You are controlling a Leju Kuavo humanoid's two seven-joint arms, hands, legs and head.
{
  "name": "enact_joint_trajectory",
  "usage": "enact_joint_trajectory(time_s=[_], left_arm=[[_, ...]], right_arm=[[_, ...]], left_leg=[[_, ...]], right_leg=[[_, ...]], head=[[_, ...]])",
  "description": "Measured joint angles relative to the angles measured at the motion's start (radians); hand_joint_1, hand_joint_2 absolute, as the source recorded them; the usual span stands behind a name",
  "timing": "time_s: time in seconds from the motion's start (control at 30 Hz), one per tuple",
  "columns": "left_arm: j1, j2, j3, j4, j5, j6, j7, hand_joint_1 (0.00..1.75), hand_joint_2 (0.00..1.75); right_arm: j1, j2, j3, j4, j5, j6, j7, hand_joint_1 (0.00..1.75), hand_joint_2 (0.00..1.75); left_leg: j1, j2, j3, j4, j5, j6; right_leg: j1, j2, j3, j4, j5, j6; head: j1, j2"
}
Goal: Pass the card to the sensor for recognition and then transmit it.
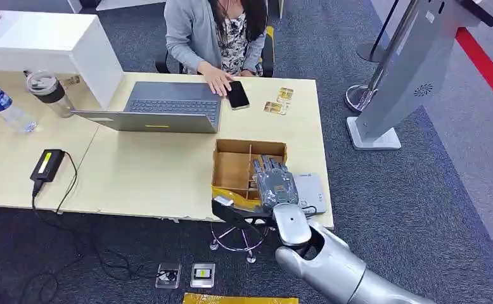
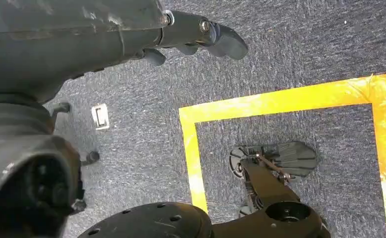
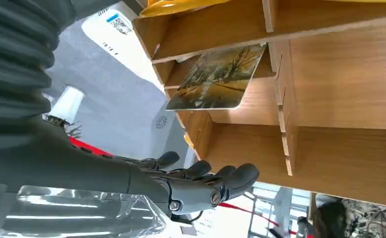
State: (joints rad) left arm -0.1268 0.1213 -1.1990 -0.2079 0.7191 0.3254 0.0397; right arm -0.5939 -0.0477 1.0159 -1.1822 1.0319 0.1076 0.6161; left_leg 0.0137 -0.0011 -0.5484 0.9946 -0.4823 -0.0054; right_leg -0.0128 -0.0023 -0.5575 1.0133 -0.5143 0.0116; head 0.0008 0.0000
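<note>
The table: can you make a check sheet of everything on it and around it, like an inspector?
Surface: pale wooden table.
Job's things: partitioned wooden box at the near edge; picture card leaning in one compartment; white sensor pad beside the box.
Clutter: laptop, phone, two small cards, bottle, tumbler.
Hands: right hand over the box, holding nothing; left hand hangs above the floor, holding nothing.
Cables: black adapter, its cable running off the edge.
Surroundings: person seated opposite; grey kiosk; yellow floor tape.
</note>
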Motion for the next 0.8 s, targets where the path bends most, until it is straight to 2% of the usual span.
enact_joint_trajectory(time_s=[0.8], left_arm=[[0.0,0.0,0.0,0.0,0.0,0.002,0.003,0.0,0.0]], right_arm=[[0.0,0.003,0.005,0.021,-0.011,-0.003,0.0,0.0,1.75]], left_leg=[[0.0,0.0,0.0,0.0,0.0,0.0]], right_leg=[[0.0,0.0,0.0,0.0,0.0,0.0]], head=[[0.0,0.0]])
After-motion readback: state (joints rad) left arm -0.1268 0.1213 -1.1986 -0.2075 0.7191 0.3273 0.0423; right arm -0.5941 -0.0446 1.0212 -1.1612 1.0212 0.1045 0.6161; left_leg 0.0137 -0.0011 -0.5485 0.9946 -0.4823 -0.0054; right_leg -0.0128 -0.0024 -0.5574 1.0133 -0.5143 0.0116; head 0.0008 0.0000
